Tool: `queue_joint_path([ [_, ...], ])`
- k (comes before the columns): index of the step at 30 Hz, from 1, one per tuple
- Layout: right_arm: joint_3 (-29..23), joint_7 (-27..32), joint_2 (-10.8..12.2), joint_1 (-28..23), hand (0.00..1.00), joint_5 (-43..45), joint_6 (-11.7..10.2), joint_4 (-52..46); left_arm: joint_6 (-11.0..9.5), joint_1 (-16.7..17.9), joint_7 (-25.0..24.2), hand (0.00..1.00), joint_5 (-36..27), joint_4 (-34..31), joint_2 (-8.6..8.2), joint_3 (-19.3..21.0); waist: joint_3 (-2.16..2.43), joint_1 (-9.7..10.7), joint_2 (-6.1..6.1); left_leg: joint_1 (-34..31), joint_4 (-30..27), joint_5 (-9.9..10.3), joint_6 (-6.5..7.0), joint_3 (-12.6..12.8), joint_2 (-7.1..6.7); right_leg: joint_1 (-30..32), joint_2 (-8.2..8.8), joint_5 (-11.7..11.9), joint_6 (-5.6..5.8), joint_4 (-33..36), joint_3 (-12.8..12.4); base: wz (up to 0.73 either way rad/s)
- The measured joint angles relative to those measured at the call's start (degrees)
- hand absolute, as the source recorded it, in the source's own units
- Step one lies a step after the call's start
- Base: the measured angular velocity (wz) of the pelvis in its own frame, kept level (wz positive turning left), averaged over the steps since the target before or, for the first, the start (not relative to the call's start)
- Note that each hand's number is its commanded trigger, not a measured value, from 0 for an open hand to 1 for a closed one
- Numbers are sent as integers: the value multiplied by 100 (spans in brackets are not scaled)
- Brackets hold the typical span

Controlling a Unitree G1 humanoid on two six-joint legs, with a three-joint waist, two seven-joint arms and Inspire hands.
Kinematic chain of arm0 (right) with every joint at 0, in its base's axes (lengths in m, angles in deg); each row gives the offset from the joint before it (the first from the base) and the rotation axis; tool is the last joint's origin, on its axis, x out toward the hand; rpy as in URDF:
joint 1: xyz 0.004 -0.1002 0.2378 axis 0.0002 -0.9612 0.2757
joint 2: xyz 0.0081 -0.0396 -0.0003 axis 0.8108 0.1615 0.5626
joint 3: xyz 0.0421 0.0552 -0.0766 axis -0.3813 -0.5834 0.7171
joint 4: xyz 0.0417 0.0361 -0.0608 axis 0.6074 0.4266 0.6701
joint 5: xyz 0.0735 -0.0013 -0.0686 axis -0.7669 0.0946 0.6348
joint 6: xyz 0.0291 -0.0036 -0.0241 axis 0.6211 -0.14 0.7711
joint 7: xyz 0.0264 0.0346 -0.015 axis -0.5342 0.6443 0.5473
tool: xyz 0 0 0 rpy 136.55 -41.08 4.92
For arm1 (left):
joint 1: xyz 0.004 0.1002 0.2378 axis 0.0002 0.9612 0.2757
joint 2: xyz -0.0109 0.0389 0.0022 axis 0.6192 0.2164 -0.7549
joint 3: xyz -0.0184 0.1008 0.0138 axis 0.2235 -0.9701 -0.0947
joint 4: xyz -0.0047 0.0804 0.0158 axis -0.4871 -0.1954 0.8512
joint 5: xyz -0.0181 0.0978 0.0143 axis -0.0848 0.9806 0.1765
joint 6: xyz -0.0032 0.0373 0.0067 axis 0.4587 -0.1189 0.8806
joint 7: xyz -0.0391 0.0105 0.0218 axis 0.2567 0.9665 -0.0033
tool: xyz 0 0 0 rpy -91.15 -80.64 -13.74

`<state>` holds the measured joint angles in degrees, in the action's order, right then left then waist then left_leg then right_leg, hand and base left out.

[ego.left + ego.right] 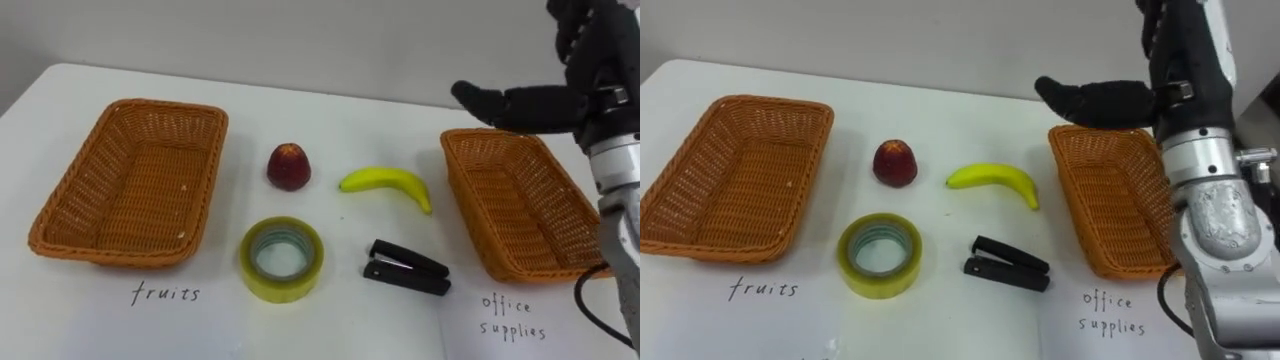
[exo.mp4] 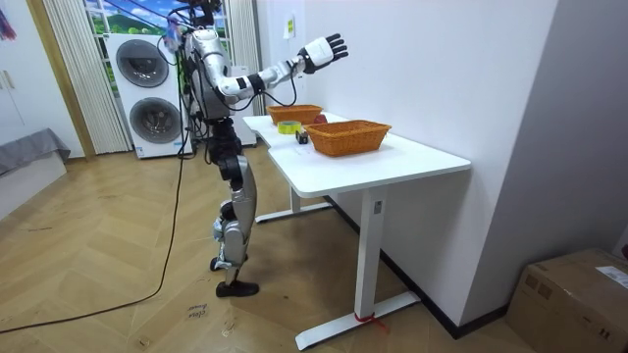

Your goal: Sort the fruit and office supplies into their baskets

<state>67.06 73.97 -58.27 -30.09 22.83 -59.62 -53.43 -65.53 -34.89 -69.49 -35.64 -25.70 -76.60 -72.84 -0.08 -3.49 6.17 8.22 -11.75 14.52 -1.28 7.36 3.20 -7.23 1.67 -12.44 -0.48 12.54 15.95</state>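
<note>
The right hand (image 1: 1180,85) hangs with fingers spread, holding nothing, above the far edge of the right basket (image 1: 1070,195). The banana (image 1: 992,179) and stapler (image 1: 1008,264) lie just left of that basket, the apple (image 1: 895,163) and tape roll (image 1: 879,254) further left. I'd drop onto the stapler, grip across its narrow body, and lift clear of the rim

A: Right hand (image 1: 1180,75)?
B: White shell, black fingers, small white tag. Forearm silver-grey, ringed wrist collar, dark cable looping below.
A: Body?
B: Silver-white torso, dark joints, silver legs.
</note>
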Motion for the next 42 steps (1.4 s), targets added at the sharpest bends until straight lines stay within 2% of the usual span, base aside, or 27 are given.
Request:
queue_joint_path([
  [6, 195, -389, -10, 0, 0, 246, 115, 45, 37, 16, -9, 0, 7, 0, 8, -22, 3, -10, 15, -17, -9, -3, -3, -55, -6, -9, 21, 0, 1, 7, 46, 5],
  [11, 210, -800, -152, 0, 0, 656, 115, 103, 33, -9, -69, 0, 307, -32, 144, -238, -19, -11, 85, -105, -113, -2, -5, -117, -2, 14, 20, 0, 0, 8, 50, 6],
  [15, 446, -1145, -279, 3, 0, 1107, 108, 355, 24, -198, -111, 0, 499, -44, 169, -257, -30, -144, 97, -107, -144, -2, -4, -113, -2, 20, 16, 8, -13, 14, -4, -3],
  [21, 624, -1680, -285, 2, 0, 1170, 121, 640, -4, -358, -157, 0, 552, -115, 223, -361, -45, -159, 82, -112, -147, -2, -4, -115, 1, 21, 17, 14, -19, 11, -2, 0],
  [26, 625, -1919, -288, -10, 0, 1168, 122, 805, -3, -355, -220, 0, 549, -114, 226, -366, -47, -154, 80, -99, -143, -2, -4, -115, 0, 2, 4, 17, -15, 2, -2, 0],
  [30, 658, -2176, -287, -45, 0, 1167, 331, 937, 24, -353, -220, 0, 551, -113, 226, -370, -46, -157, 81, -104, -131, -1, -5, -114, 2, 13, 11, 17, -14, 7, 4, 0],
  [35, 670, -2477, -287, -102, 0, 1169, 485, 939, 36, -346, -222, 0, 556, -113, 227, -370, -38, -160, 90, -101, -97, -1, -5, -108, 2, 30, 15, 17, -14, 12, 1, 0],
  [42, 898, -2833, -287, -222, 0, 1171, 559, 1130, 37, -345, -224, 0, 552, -103, 249, -470, 0, -183, 145, -85, -102, -2, -5, -111, -2, 14, 23, 19, -11, 13, -2, 0],
])
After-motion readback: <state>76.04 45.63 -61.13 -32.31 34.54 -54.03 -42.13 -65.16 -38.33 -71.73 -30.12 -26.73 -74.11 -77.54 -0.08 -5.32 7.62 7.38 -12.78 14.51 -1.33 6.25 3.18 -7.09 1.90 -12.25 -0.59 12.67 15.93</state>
